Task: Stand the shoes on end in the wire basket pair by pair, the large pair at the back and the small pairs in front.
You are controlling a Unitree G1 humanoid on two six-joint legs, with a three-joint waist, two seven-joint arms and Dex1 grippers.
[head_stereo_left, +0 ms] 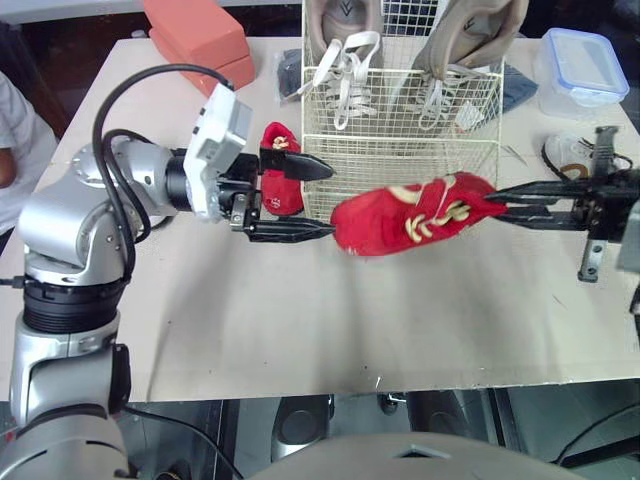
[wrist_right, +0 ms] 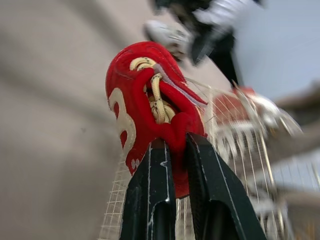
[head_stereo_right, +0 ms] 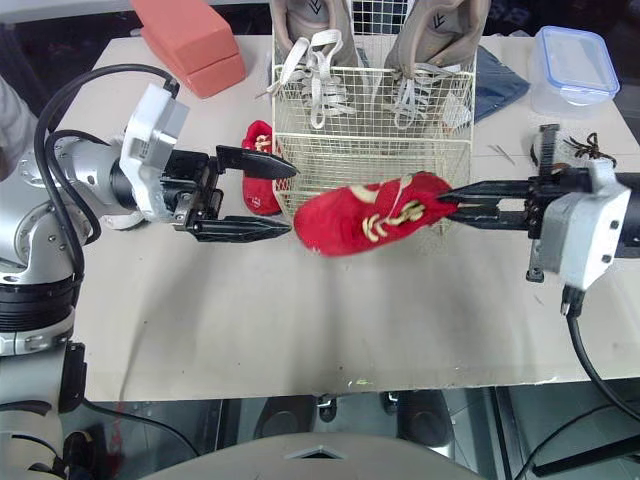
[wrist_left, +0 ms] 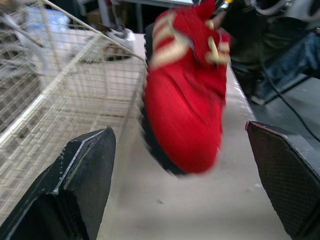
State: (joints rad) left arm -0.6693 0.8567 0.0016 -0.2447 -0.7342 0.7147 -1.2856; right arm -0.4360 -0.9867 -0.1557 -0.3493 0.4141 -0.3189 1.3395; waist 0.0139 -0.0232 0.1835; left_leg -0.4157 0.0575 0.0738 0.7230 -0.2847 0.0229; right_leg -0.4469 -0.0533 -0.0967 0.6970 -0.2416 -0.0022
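Observation:
A red shoe point(head_stereo_left: 410, 218) with cream laces hangs in the air just in front of the wire basket point(head_stereo_left: 400, 150). My right gripper point(head_stereo_left: 497, 206) is shut on its heel end point(wrist_right: 175, 145). My left gripper point(head_stereo_left: 328, 200) is open, its fingers point(wrist_left: 75, 185) to either side of the shoe's toe without touching it. A second red shoe point(head_stereo_left: 282, 180) lies on the table by the basket's left side, behind the left gripper. Two large beige shoes point(head_stereo_left: 345, 40) point(head_stereo_left: 470, 35) stand on end at the back of the basket.
Orange-pink blocks point(head_stereo_left: 200, 35) sit at the table's back left. A clear box with a blue lid point(head_stereo_left: 582, 70) is at the back right, beside dark cloth point(head_stereo_left: 515, 88). A small black-and-white shoe point(head_stereo_left: 572, 152) lies behind my right gripper. A person's sleeve point(head_stereo_left: 10, 130) is at the left edge.

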